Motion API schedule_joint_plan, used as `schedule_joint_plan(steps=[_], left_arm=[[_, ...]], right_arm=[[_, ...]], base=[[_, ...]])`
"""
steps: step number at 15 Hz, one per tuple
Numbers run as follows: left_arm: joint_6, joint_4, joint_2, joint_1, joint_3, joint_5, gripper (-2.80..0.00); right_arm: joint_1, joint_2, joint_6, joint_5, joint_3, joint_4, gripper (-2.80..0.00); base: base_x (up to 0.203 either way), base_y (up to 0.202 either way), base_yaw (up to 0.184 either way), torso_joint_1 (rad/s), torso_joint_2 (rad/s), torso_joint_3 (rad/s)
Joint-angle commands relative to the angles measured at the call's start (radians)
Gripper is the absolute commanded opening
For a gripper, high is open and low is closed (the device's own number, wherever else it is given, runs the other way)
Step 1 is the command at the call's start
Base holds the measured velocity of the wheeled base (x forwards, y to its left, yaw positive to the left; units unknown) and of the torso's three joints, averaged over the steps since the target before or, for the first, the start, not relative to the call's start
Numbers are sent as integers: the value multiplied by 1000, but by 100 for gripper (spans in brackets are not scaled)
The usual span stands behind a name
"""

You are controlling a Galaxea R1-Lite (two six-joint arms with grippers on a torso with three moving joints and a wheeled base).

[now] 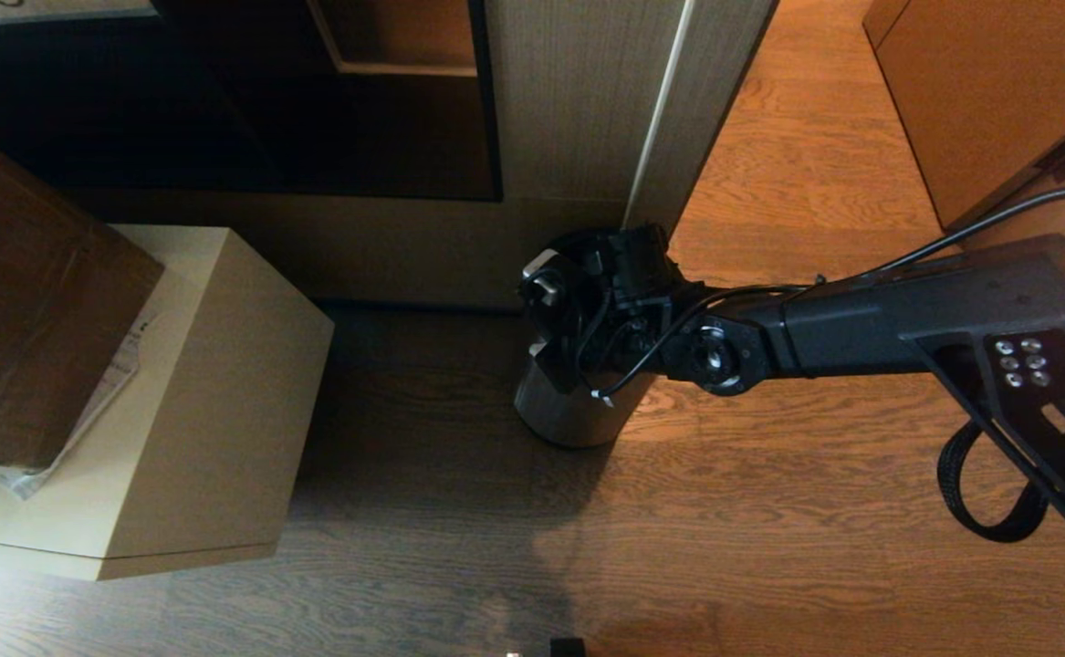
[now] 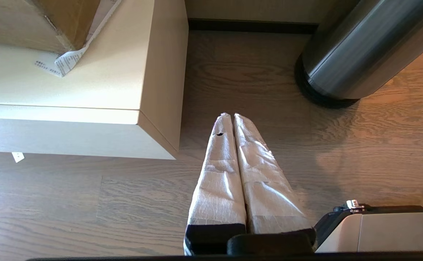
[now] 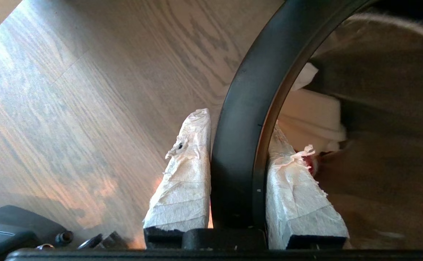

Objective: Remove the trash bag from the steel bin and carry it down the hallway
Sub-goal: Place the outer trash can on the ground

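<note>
Right wrist view showed the right claw (image 3: 238,148) straddling the thick black rim (image 3: 244,108) of the steel bin (image 1: 569,406), one padded finger outside, the other inside, closed on that rim. Whether the bag's edge was pinched there could not be told. Inside lay the trash bag (image 3: 360,174), a dull translucent film over pale paper scraps (image 3: 311,116) and a bit of red. It looked light, limp and easily torn, best gathered at its top edge near the rim. The bin stood on the wooden floor (image 1: 404,547) by a wall corner. The left claw (image 2: 233,117) hung closed and empty near a beige box (image 2: 99,87).
</note>
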Motion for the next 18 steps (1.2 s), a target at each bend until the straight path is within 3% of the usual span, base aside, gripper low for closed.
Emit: schedule_joint_plan(steps=[1,12,18], left_arm=[[0,-1,0,0,12,0,-280],[0,-1,0,0,11,0,-280],[0,-1,0,0,11,0,-280]], right_arm=[[1,-19,-15,0,2,0,-280],[2,-86,-104,14,37,6,-280],[2,-143,-109,15,100,10,-280]], base=[[0,0,0,0,0,0],[0,0,0,0,0,0],[0,0,0,0,0,0]])
